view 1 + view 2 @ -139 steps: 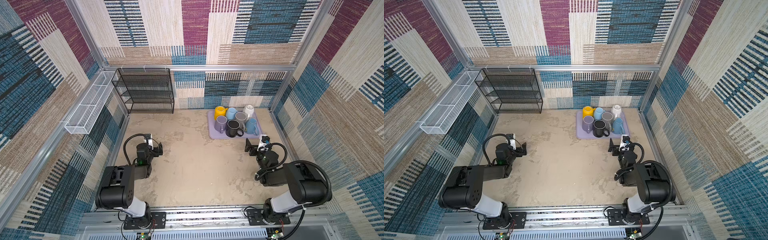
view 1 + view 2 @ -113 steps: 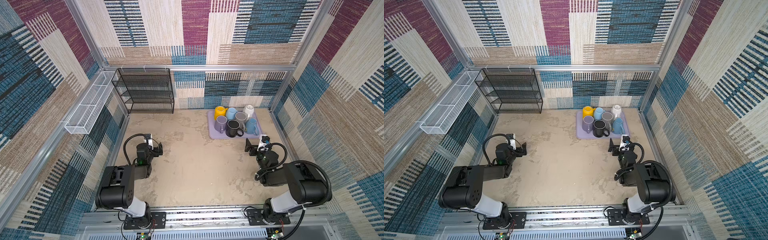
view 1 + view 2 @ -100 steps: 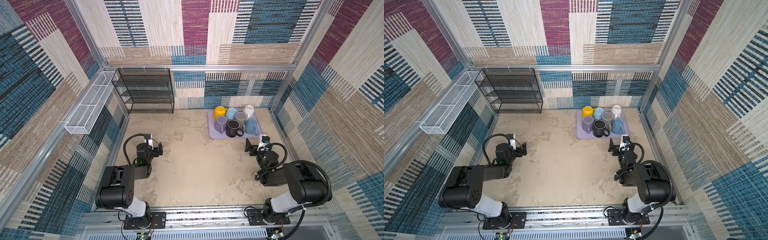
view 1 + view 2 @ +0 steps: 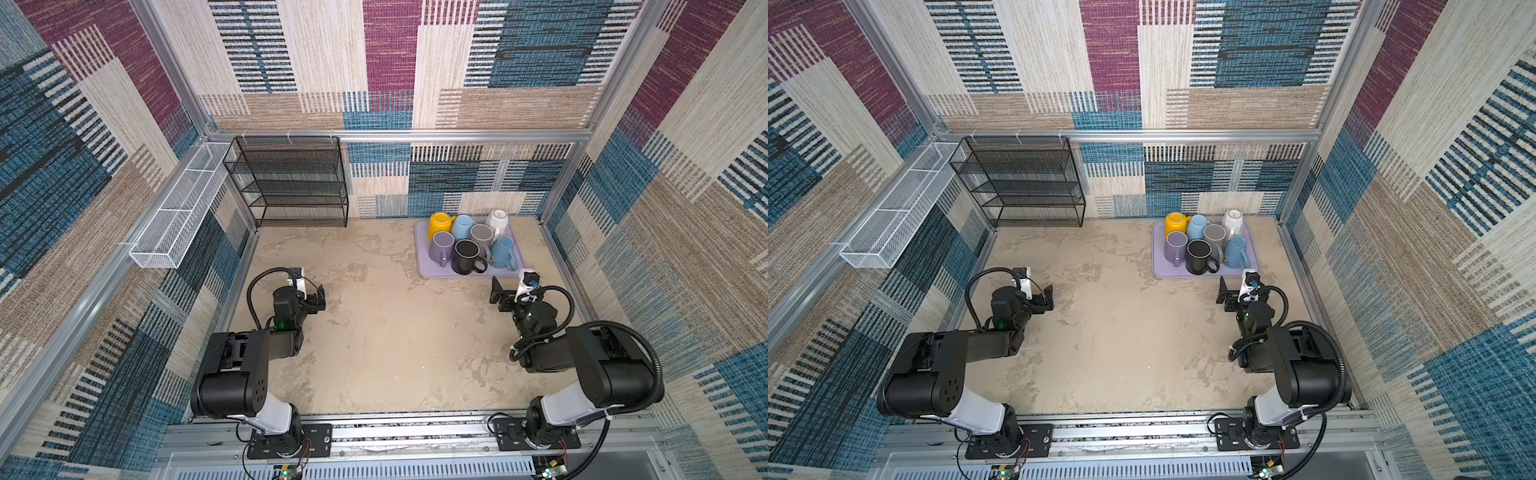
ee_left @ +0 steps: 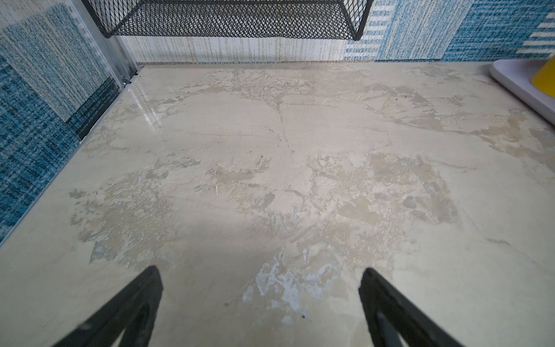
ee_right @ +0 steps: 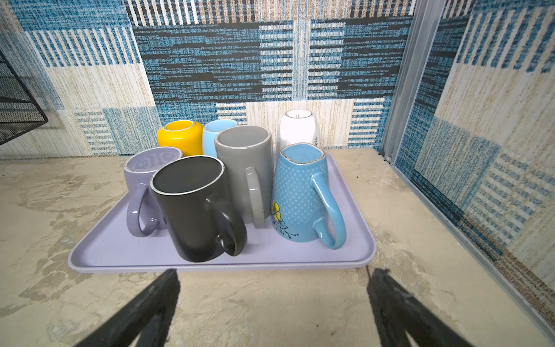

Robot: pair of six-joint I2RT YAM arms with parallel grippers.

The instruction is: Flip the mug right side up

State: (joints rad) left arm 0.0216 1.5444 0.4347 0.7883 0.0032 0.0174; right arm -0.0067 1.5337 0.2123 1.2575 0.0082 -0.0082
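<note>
Several mugs stand close together on a lilac tray (image 4: 424, 272) (image 6: 120, 255) at the back right. The black mug (image 6: 195, 207) (image 4: 467, 255) and the dotted blue mug (image 6: 297, 192) are nearest, both with handles toward me. Behind them are grey (image 6: 243, 159), purple (image 6: 141, 177), yellow (image 6: 180, 136), light blue (image 6: 214, 135) and white (image 6: 298, 129) mugs. They appear to stand bottom up. My right gripper (image 6: 274, 272) (image 4: 509, 291) is open and empty just short of the tray's near rim. My left gripper (image 5: 261, 270) (image 4: 320, 297) is open over bare table at the left.
A black wire rack (image 4: 291, 183) (image 5: 234, 18) stands against the back wall at the left. A white wire basket (image 4: 178, 212) hangs on the left wall. A metal frame post (image 6: 402, 81) and the side wall run close to the tray's right edge.
</note>
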